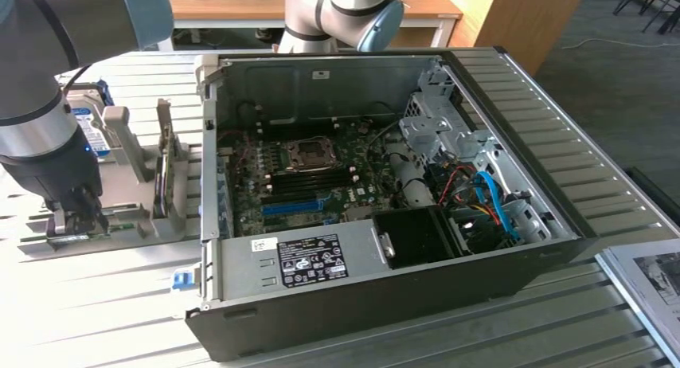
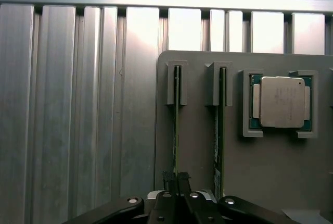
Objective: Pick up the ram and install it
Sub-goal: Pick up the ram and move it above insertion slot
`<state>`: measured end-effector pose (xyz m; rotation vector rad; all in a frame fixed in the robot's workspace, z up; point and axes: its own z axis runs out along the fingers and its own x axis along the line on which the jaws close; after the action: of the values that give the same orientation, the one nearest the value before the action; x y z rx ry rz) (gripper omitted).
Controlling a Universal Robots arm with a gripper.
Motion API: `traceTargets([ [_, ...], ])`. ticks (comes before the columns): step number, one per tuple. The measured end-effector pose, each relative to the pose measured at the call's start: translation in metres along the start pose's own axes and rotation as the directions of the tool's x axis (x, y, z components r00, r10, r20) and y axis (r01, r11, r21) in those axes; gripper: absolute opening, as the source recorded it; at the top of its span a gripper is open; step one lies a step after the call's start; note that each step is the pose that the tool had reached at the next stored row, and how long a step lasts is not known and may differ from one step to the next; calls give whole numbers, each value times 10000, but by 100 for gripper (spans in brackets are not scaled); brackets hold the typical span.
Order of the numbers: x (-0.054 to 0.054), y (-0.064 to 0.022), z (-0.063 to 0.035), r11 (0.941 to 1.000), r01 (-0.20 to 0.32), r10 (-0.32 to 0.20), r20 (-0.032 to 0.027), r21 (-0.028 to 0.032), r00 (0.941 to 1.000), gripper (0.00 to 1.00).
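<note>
The ram (image 2: 176, 130) is a thin green stick standing on edge in a slot of the grey holder (image 2: 197, 156). My gripper (image 2: 175, 178) sits right over its near end, with the dark fingers (image 2: 167, 178) pressed together on the stick's top edge. In the exterior view the gripper (image 1: 80, 225) is down at the front of the holder (image 1: 133, 239), at the exterior view's left, and a strip of the green ram (image 1: 62, 239) shows beside it. The open computer case (image 1: 372, 296) with its motherboard memory slots (image 1: 314, 179) lies to the exterior view's right.
A second green stick (image 2: 219, 130) stands in the neighbouring slot, and a silver processor (image 2: 281, 102) rests in a pocket beside it. A hard drive with a blue-white label (image 1: 94, 129) stands in the back part of the holder. Cables and a drive cage (image 1: 447, 133) crowd the case's right side.
</note>
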<state>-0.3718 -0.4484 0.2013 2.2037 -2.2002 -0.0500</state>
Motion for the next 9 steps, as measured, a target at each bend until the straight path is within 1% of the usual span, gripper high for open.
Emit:
traceTargets([
  [9,0,2,-51,10000,0,0,0,-1,10000,11],
])
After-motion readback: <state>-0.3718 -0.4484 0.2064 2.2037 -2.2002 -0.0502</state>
